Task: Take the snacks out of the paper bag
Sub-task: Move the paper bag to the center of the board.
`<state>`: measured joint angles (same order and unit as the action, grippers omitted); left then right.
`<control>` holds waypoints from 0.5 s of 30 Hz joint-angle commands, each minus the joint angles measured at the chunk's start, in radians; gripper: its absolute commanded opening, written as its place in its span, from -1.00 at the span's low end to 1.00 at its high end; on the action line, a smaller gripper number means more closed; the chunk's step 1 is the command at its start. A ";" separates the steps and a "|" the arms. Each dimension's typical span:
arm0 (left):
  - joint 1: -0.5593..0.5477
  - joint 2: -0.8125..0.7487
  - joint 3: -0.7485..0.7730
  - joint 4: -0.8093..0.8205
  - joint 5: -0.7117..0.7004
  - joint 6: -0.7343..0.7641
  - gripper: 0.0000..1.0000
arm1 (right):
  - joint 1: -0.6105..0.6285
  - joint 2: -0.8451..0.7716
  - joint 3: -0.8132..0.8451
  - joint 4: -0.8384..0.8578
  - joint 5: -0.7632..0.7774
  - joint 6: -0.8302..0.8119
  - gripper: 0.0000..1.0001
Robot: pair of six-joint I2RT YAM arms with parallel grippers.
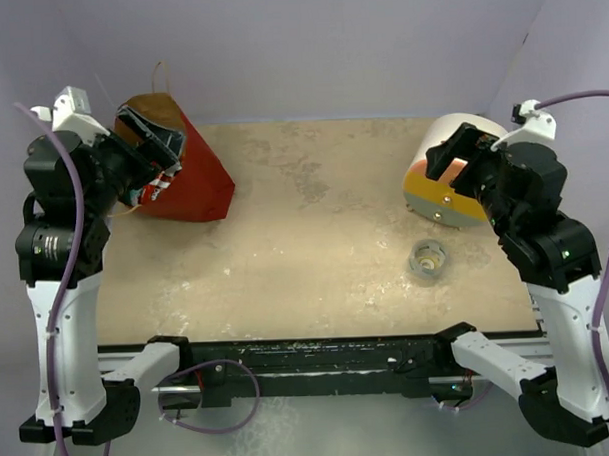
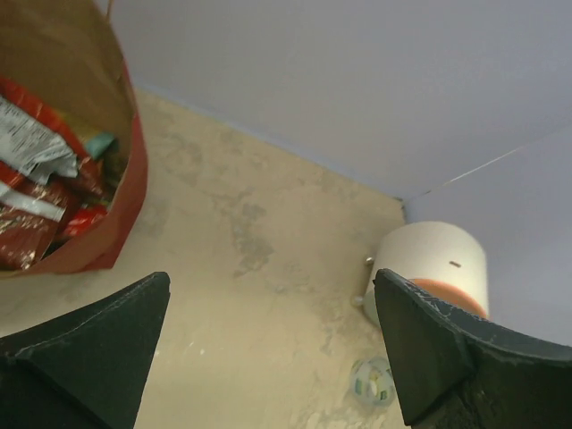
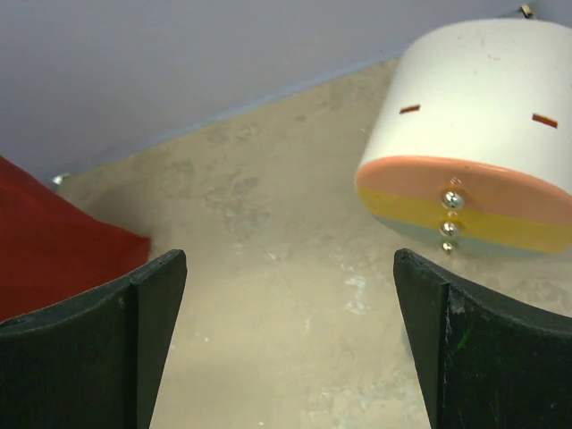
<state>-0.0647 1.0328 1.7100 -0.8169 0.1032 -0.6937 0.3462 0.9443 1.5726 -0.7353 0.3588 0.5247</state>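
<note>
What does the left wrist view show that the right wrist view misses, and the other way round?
Only the left wrist: the paper bag seen into its open mouth, snacks inside, and the small tape roll on the table. Only the right wrist: metal studs on the banded end of the white cylinder. Both: the bag's red outside, the cylinder, the table, and its own open gripper, left gripper or right gripper.

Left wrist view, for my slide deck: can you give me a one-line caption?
Open left gripper beside the red paper bag, with snacks visible inside.
</note>
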 commanded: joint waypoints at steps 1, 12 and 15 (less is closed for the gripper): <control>0.012 0.013 0.035 -0.149 -0.027 0.054 0.98 | -0.008 0.033 0.051 -0.065 0.035 -0.030 0.99; 0.015 -0.087 -0.042 -0.254 0.034 0.076 0.98 | -0.011 0.026 -0.028 -0.021 -0.072 0.060 0.99; 0.016 -0.100 -0.073 -0.254 0.105 0.055 0.98 | -0.011 0.016 -0.047 -0.028 -0.163 0.103 0.99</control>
<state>-0.0582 0.9436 1.6691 -1.0584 0.1181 -0.6346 0.3393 0.9833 1.5421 -0.7971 0.3012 0.5617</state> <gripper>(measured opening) 0.990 0.994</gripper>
